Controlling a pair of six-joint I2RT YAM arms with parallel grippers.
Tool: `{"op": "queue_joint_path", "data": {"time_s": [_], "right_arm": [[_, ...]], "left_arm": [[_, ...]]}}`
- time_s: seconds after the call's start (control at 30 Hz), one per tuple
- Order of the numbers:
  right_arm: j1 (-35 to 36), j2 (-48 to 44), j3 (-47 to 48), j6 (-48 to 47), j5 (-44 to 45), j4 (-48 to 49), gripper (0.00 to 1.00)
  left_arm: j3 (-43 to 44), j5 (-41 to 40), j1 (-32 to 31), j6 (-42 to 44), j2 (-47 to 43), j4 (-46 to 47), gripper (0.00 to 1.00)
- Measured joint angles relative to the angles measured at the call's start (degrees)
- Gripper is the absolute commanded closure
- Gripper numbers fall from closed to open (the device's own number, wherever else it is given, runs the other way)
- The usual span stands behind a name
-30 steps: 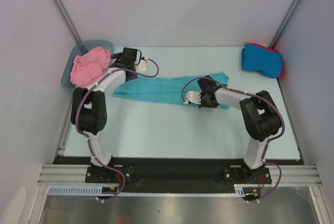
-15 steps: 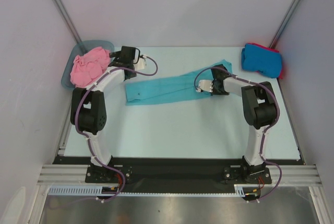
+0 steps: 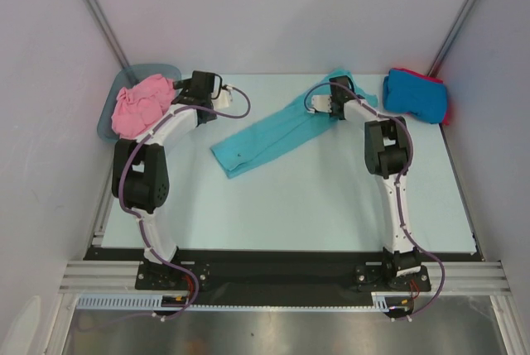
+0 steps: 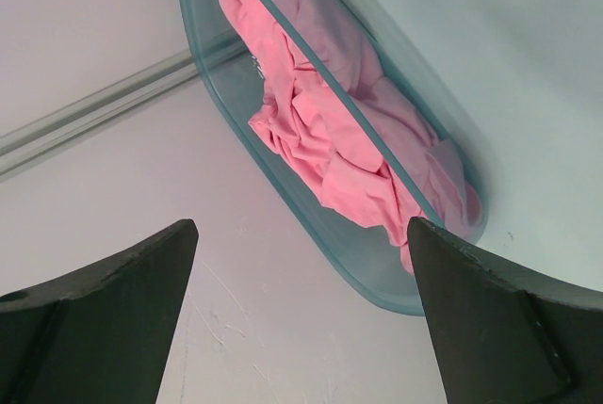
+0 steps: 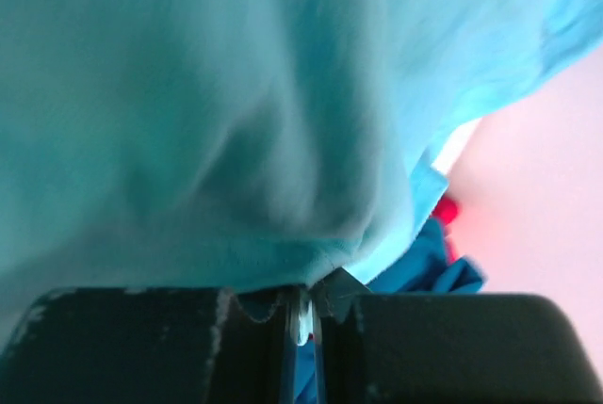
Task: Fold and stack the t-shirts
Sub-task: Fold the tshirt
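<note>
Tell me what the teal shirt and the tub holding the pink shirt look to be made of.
The teal shirt: soft matte cloth, probably a cotton knit; it drapes and creases in loose folds. The tub: translucent grey-blue plastic, smooth and slightly glossy by the look; the pink shirt shows through its wall.
</note>
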Motion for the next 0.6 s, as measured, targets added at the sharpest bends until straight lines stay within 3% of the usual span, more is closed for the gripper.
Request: {"op": "queue_joint_path", "data": {"time_s": [0.13,0.17,0.27,0.37,0.6], "right_arm": [[0.0,4.5,7.04,-0.98,0.74,0.24,0.65],[0.0,4.66,7.58,-0.83,0.7,0.24,0.46],[0.0,3.48,6.6,-1.09,0.68,2.45,0.2],[-0.09,-0.59,1.44,-0.61,-0.46,3.04,0.14],[0.98,-15.45,-16.48,2.64,-5.97,-5.88,0.15]], "left_arm": [[0.28,-0.04,0.0,-0.02,0.0,-0.15,0.0],[0.31,-0.04,0.02,-0.02,0.0,-0.15,0.0],[0.35,-0.07,0.0,-0.13,0.0,-0.17,0.0],[0.35,-0.07,0.0,-0.46,0.0,-0.22,0.0],[0.46,-0.09,0.0,-1.01,0.02,-0.59,0.0]]}}
